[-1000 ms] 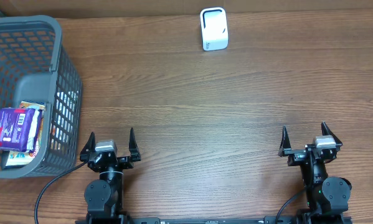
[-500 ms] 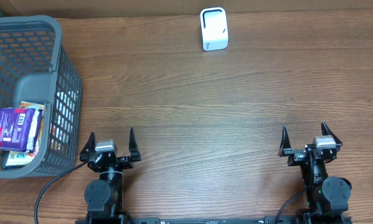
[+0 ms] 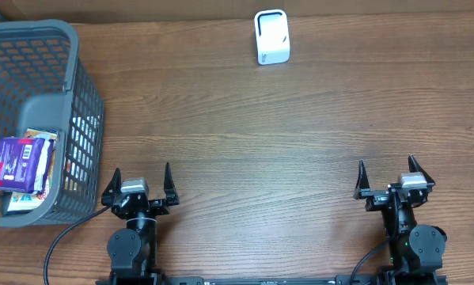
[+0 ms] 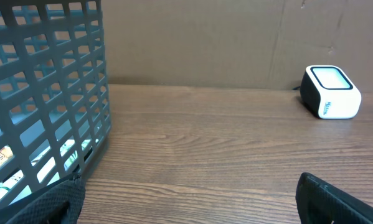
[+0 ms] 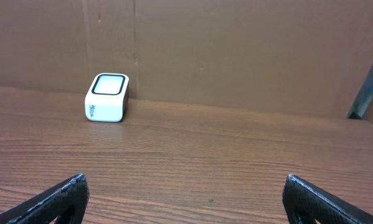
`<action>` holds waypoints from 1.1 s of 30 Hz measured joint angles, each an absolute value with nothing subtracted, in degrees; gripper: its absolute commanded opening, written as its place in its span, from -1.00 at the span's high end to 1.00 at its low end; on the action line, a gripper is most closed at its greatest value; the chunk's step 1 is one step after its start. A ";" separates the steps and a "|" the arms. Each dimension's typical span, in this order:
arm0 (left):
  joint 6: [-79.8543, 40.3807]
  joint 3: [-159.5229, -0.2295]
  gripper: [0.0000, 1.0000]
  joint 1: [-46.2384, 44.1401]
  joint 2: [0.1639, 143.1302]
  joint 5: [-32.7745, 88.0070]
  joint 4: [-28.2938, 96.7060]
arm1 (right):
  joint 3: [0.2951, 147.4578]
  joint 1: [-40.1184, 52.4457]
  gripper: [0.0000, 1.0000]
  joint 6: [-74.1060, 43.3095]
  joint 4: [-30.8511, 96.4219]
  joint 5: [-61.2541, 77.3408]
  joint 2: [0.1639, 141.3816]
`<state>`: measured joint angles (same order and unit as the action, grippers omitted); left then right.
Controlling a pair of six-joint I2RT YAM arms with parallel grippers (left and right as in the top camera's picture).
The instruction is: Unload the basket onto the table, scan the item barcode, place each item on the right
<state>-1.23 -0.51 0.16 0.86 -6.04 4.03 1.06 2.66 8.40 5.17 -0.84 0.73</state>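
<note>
Tabletop (image 3: 300, 119): left end effector (image 3: 142, 169), right end effector (image 3: 386, 161) gape wide, empty

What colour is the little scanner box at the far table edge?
The scanner box is white with a dark-rimmed window, clearest in the right wrist view.

A brown wooden table (image 3: 284, 134) fills the view. A gray plastic basket (image 3: 77, 71) with holes in its sides sits on its left end. A brown cardboard wall (image 5: 236, 50) stands behind the table. 1 black cable (image 3: 50, 249) curls near the basket.
</note>
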 measured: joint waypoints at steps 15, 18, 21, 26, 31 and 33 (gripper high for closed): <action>-14.15 -0.51 -1.00 0.43 0.84 13.69 -2.87 | 1.06 2.66 -1.00 8.40 5.15 -0.82 0.73; -18.09 -0.47 -1.00 0.43 0.86 22.39 -9.63 | 1.06 2.66 -1.00 8.40 5.17 -0.84 0.73; -19.94 -0.78 -0.99 0.43 0.84 27.03 -15.51 | 1.06 2.66 -1.00 8.40 5.17 -0.82 0.73; -21.04 -5.98 -1.00 0.43 0.93 27.81 -13.17 | 1.06 2.66 -1.00 8.38 5.15 -0.84 0.73; -20.45 -18.65 -0.99 0.43 4.95 24.60 -3.79 | 1.06 2.68 -1.00 8.40 5.17 -0.82 0.73; -20.36 -24.51 -1.00 0.43 8.99 24.56 0.84 | 1.06 2.66 -1.00 8.40 5.15 -0.84 0.73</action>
